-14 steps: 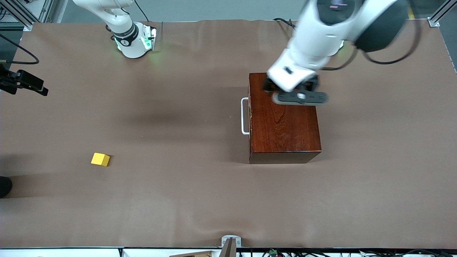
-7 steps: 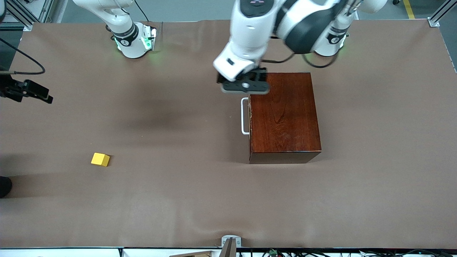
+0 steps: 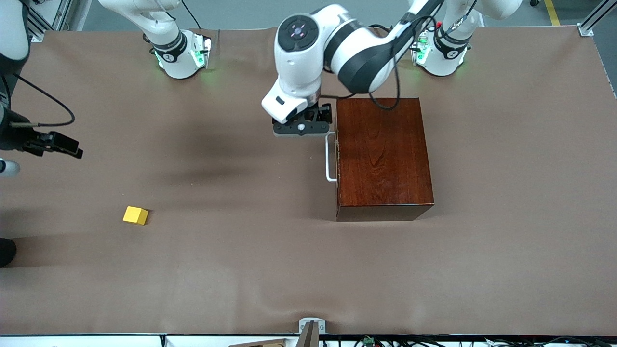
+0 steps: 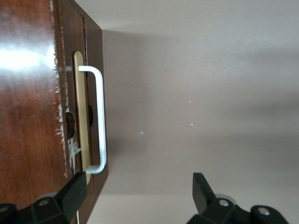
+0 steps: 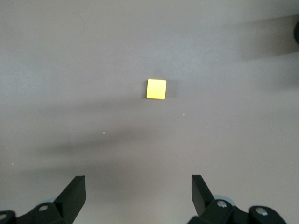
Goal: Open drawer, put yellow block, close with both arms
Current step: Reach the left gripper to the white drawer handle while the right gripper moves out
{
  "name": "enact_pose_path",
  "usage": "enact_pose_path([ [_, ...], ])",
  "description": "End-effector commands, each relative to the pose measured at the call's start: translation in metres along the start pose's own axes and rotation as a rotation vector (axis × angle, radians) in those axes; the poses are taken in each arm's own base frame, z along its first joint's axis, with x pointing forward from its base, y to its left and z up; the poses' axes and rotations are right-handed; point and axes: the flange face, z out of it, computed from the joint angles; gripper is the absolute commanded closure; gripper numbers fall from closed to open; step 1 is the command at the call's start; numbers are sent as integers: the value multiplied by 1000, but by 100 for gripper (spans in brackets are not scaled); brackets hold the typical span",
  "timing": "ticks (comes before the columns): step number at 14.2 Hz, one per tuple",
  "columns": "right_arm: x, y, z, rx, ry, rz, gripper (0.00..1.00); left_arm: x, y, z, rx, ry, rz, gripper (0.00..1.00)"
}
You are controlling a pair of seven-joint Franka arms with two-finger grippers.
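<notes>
The dark reddish-brown box (image 3: 383, 154) stands toward the left arm's end of the table. Its drawer (image 4: 80, 116) is pushed in, and the white handle (image 3: 330, 156) (image 4: 100, 121) faces the right arm's end. My left gripper (image 3: 301, 129) (image 4: 138, 178) is open and holds nothing. It hangs over the table in front of the drawer, by the handle's end farther from the front camera. The yellow block (image 3: 135, 215) (image 5: 156, 89) lies alone toward the right arm's end. My right gripper (image 5: 138, 178) is open and empty, high over the table short of the block.
A brown cloth (image 3: 250, 270) covers the whole table. The two arm bases (image 3: 179, 55) (image 3: 441, 50) stand along the edge farthest from the front camera. A small metal bracket (image 3: 311, 327) sits at the nearest edge. A dark object (image 3: 6, 251) shows at the right arm's end.
My left arm swung from above the box top across to the handle side and came lower. The right arm's hand drifted toward the yellow block. Box and block stayed put.
</notes>
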Motion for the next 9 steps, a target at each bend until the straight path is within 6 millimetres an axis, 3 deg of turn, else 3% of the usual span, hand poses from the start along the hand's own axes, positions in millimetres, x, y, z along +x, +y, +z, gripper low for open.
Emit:
enact_pose_path([
  [1,10,5,14,-9,0,3,0,-1,15,18,35,29,30,0],
  [3,18,14,28,-10,-10,18,0,2,13,27,75,49,77,0],
  [9,47,16,55,-15,66,22,0,6,10,67,195,53,177,0],
])
